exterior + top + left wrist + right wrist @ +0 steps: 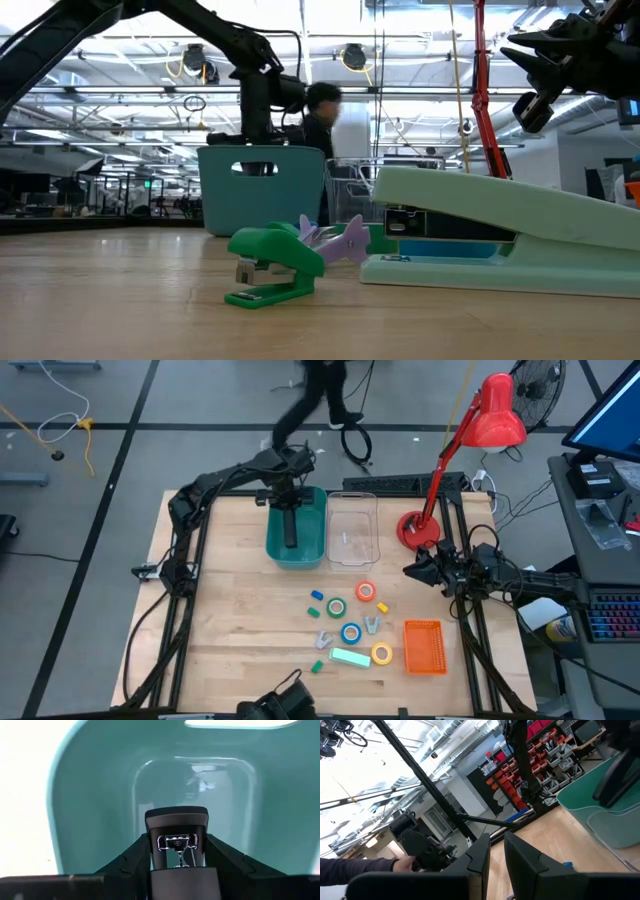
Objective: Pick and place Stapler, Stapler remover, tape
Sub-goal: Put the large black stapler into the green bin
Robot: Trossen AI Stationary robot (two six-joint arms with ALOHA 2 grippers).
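Left gripper [177,851] clamped, right gripper [496,851] slightly open.

black stapler [290,526] held lengthwise over the teal bin [272,545], clamped at its far end. four tape rolls flat on the bench: orange-red [366,592] farthest, green [336,606], blue [350,633], yellow [382,654] nearest, staggered toward the right.

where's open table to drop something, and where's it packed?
Free: the bare wood left of the teal bin and the small items, over to the table's left edge, and the strip between the bins and the tape rolls. Packed: the cluster from the orange tape down to the orange basket. Left pincer holds the stapler in the teal bin.
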